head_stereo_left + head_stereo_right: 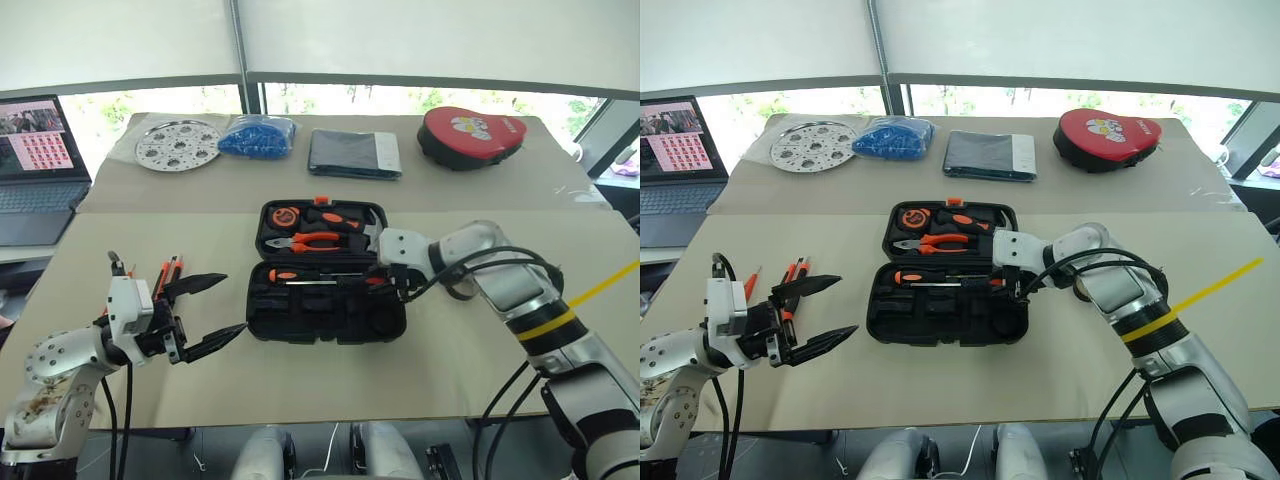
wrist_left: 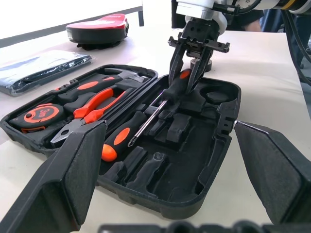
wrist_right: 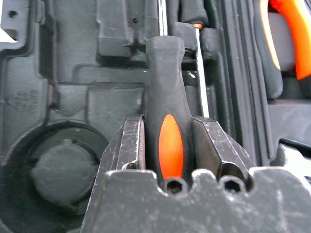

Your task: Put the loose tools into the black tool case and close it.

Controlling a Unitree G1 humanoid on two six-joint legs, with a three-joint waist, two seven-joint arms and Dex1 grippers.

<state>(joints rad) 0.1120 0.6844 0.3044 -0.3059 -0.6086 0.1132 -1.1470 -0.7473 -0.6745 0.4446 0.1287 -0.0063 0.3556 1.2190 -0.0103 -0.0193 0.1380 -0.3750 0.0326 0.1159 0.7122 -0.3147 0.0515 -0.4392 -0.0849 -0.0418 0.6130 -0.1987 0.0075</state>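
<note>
Resting at frame centre on a beige table (image 1: pixel 300 390) by bright windows, the black tool case (image 1: pixel 325 310) lies open; right gripper (image 2: pixel 192 73) pinches a screwdriver (image 2: pixel 167 94) inside, left gripper (image 1: pixel 215 308) spread wide.

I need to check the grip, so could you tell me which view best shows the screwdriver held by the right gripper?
The right wrist view: the screwdriver handle sits close-up between the right gripper fingers. The left wrist view shows it lowered into the black tool case; the eye views show it small and partly hidden.
</note>
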